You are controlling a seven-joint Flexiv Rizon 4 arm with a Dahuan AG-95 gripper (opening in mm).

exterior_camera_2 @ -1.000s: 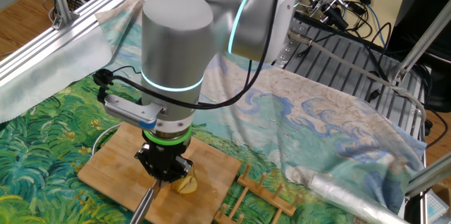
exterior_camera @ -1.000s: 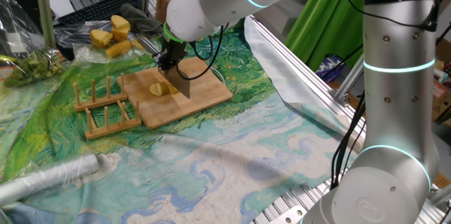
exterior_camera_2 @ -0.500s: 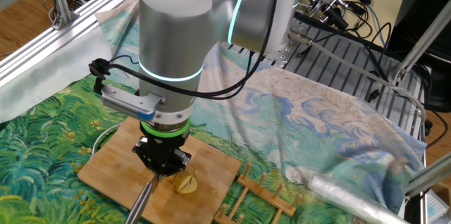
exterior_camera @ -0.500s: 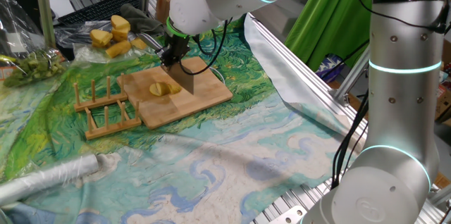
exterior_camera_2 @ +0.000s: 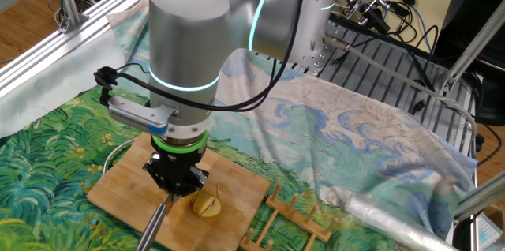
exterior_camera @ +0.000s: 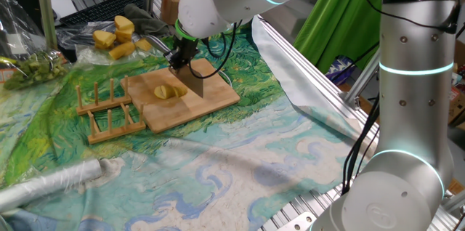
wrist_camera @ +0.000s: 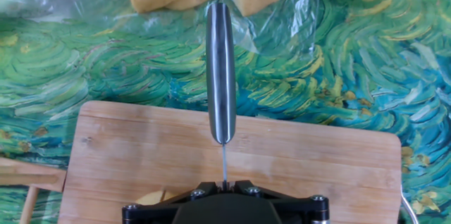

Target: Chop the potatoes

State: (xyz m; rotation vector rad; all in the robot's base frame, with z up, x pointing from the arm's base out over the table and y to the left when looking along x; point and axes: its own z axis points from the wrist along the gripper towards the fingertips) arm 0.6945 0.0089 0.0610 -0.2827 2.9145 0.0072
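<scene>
Claw [exterior_camera: 179,62] grips knife [exterior_camera: 195,83] beside pale-yellow sliced potatoes [exterior_camera: 168,92].

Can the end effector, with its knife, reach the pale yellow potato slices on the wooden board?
Probably yes: the end effector holds the knife just beside the pale yellow potato slices on the wooden board, with nothing between.

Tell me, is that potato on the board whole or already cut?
Already cut: the potato lies on the board as separate pale slices beside the knife.
</scene>
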